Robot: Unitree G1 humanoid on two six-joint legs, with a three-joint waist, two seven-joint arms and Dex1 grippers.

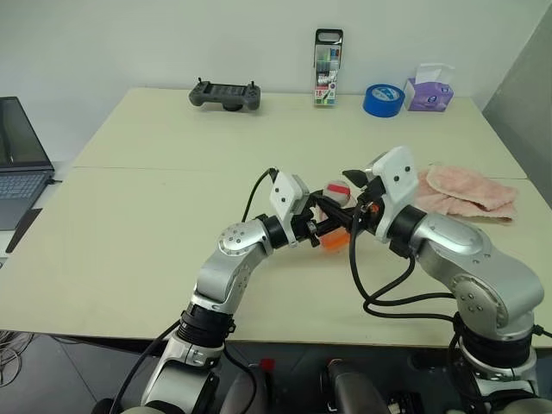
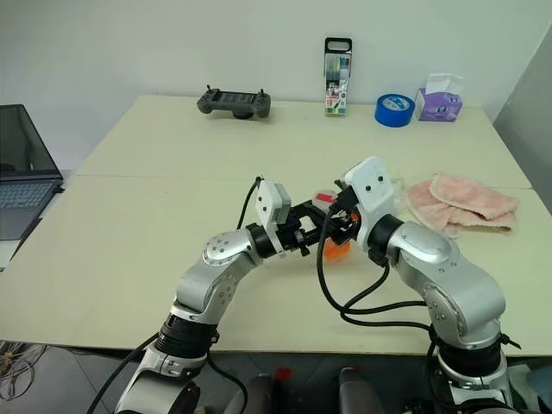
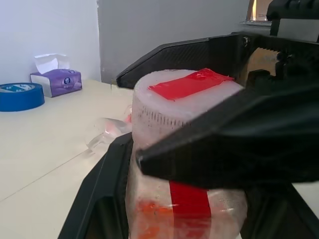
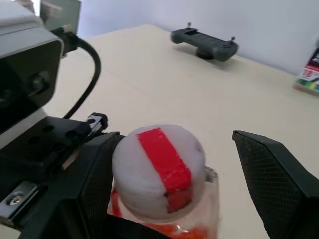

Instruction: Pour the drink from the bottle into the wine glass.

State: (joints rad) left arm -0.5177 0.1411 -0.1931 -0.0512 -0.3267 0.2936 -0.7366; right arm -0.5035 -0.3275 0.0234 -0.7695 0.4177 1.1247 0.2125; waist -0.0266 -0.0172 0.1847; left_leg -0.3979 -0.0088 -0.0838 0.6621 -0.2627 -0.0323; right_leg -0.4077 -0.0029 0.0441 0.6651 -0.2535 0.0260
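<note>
Around the two hands the bench (image 1: 129, 259) lay bare and wide, its near edge well below them. The pink cloth (image 1: 470, 191) sat just beyond the right hand (image 4: 199, 209), the wine glass (image 3: 107, 132) lying on its side beside the cloth. That left hand was clamped on the bottle (image 4: 164, 184), orange-red drink (image 1: 335, 241) inside. The right hand's fingers stood spread either side of the white, red-taped cap (image 4: 158, 167), holding nothing; I judged uncapping next, best with a centred, level pinch.
</note>
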